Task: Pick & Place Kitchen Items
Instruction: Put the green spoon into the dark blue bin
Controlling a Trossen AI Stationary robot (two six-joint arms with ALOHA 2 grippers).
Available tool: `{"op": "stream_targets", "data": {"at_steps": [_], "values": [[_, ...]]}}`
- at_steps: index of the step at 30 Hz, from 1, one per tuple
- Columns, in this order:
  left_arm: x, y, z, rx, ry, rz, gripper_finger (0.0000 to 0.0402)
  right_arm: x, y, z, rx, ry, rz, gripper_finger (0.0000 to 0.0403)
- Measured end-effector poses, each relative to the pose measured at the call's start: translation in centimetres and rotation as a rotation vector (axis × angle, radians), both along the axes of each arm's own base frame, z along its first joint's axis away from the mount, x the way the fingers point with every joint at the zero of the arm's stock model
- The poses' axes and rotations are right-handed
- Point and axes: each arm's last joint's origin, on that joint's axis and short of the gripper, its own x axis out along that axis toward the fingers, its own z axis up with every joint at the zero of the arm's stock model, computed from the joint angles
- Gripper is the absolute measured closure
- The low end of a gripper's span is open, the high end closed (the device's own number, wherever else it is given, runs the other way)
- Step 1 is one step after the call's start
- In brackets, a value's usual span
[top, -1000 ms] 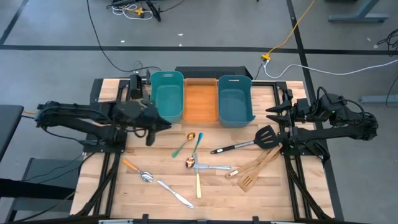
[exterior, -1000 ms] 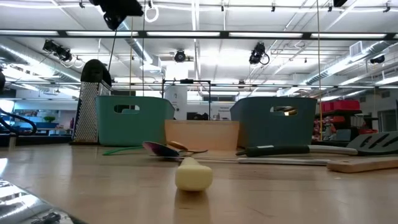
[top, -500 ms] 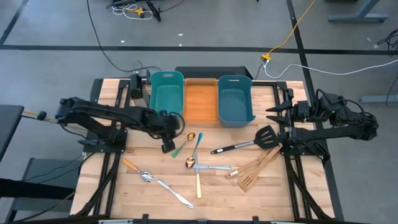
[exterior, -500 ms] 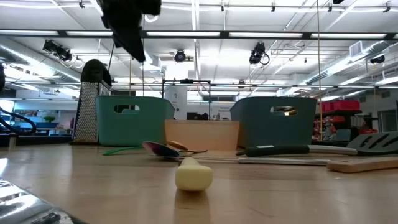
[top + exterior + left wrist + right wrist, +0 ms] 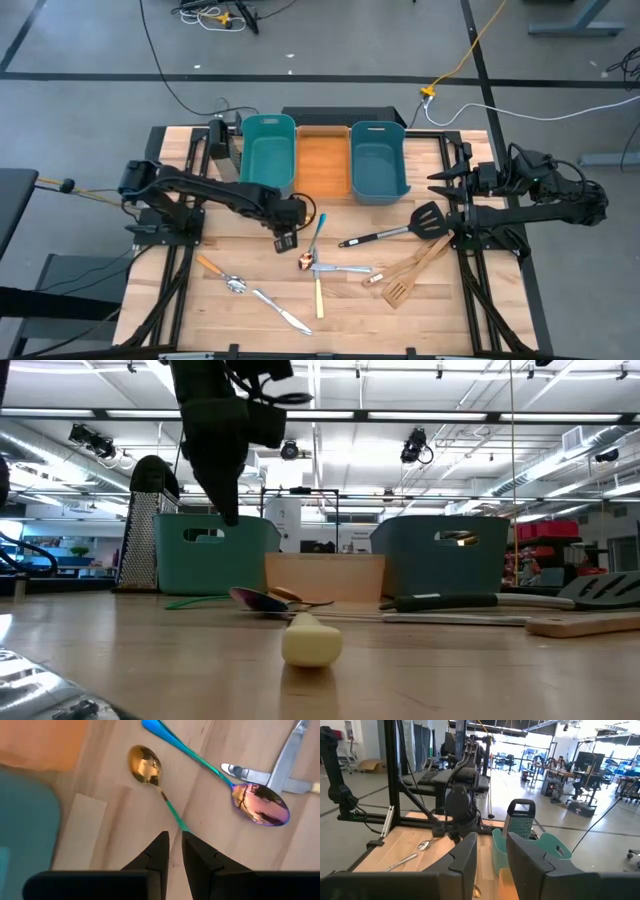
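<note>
Utensils lie scattered across the middle and lower part of your overhead frame, all on the wooden table (image 5: 200, 300). Just left of centre sits the gold-bowled spoon with a slim green handle (image 5: 150, 775); in the left wrist view its handle runs diagonally down to the fingertips. Beside it, the iridescent blue-to-purple spoon (image 5: 235, 785) lies at a slant, its bowl close to a silver knife blade (image 5: 260, 772).

Your left gripper (image 5: 284, 241) hangs just over that green handle, the left arm stretched from the frame's left edge towards centre with the wrist bent down. Its fingers (image 5: 155, 857) stand close together with only a narrow gap between them, holding nothing. In the low view the arm drops from the top of the frame, left of centre.

Right of centre you see the black slotted spatula (image 5: 420, 222), and below it two wooden spatulas (image 5: 410, 272) crossing each other. Lower left lie a silver spoon with an orange handle (image 5: 222, 275) and a silver knife (image 5: 283, 312). A cream-handled knife (image 5: 319, 292) points down from the central cluster.

Above the cluster, two teal bins (image 5: 270, 152) flank an orange bin (image 5: 323, 165). A metal box grater (image 5: 145, 525) stands left of them.

Your right gripper (image 5: 447, 176) waits at the right table edge, fingers slightly parted and empty.
</note>
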Motion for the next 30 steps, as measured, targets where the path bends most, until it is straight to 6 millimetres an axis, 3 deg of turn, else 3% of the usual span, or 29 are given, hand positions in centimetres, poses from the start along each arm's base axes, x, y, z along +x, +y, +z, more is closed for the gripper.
{"op": "stream_targets", "data": {"at_steps": [7, 15, 20, 30], "values": [[1.1, -0.1, -1.9, -0.004, 0.031, -0.003, 0.0329, 0.0, 0.0, 0.0, 0.000, 0.000, 0.000, 0.0285], [1.7, 0.0, -1.9, -0.014, -0.025, 0.004, 0.0230, 0.0, 0.0, 0.0, 0.000, 0.000, 0.000, 0.0285], [2.2, 0.3, -2.3, -0.009, -0.053, 0.104, 0.0187, 0.0, 0.0, 0.0, 0.000, 0.000, 0.000, 0.0285], [3.0, 1.8, -4.4, -0.085, -0.016, 0.282, 0.0179, 0.0, 0.0, 0.0, 0.000, 0.000, -0.001, 0.0285]]}}
